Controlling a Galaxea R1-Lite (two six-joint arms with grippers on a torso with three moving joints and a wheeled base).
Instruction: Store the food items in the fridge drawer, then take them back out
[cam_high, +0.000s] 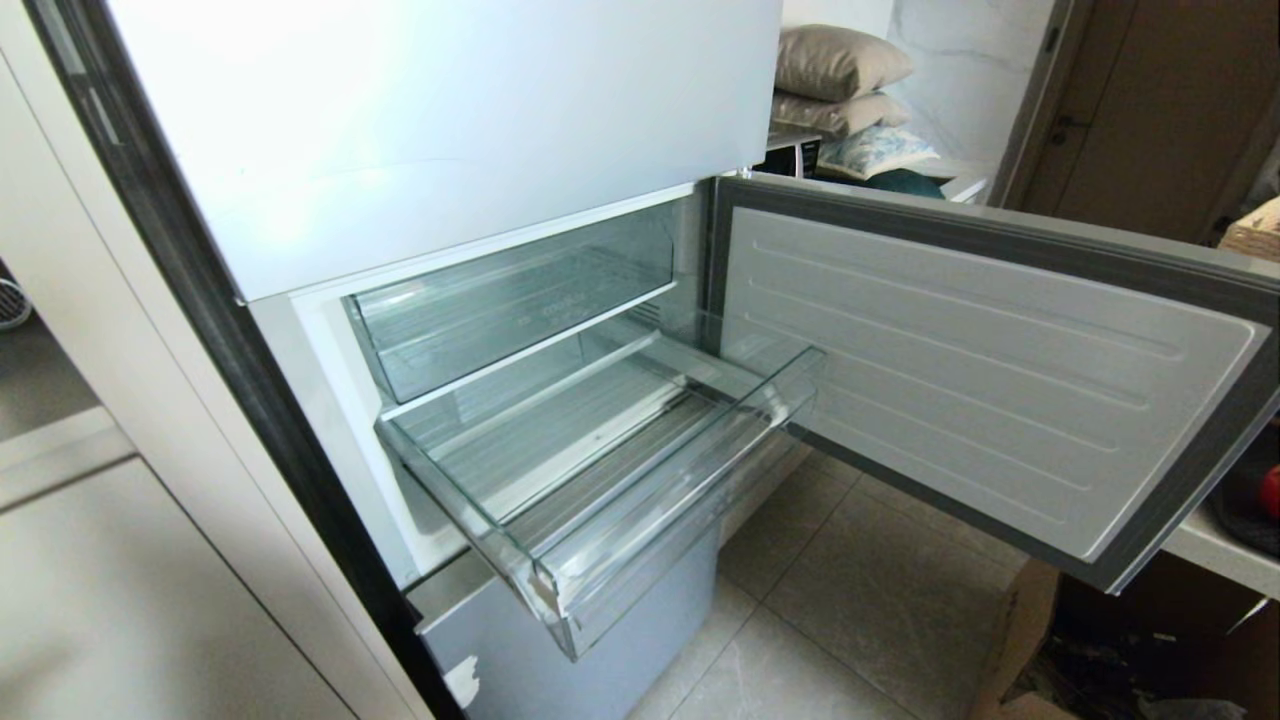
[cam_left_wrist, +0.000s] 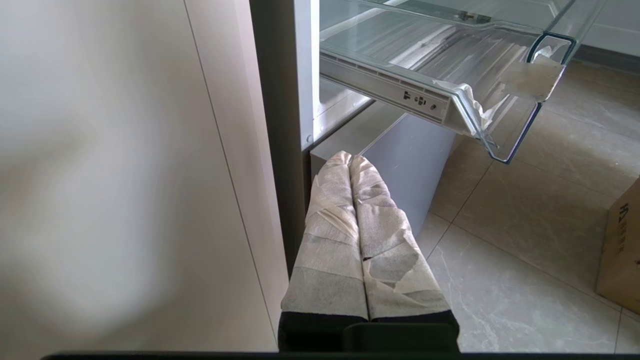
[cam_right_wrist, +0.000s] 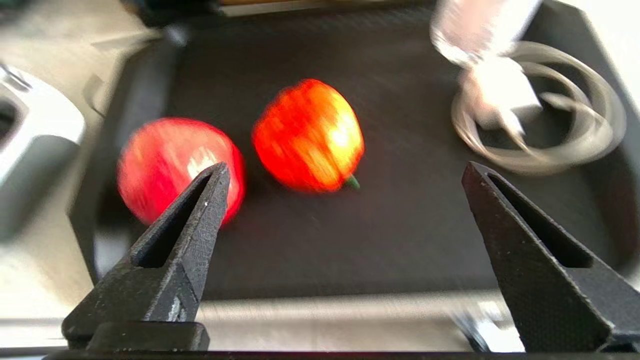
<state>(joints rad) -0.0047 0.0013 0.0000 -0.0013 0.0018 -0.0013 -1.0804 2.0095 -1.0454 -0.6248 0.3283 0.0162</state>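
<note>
Black triangular right gripper (cam_right_wrist: 345, 170) jaws apart over glossy fruits (cam_right_wrist: 308, 135).

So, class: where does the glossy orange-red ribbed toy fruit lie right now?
In the right wrist view, the orange-red ribbed toy fruit lies on a black tray, beside a redder round fruit, ahead of the open right gripper; the clear fridge drawer holds none.

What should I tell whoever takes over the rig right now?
Left gripper: shut, parked low beside the fridge.
Right gripper: open, holding nothing, over the black tray.
Two red food items lie on that tray.
Fridge drawer: pulled out, nothing visible in it.
Left: whether storing already happened can't be told; drawer remains open.
</note>
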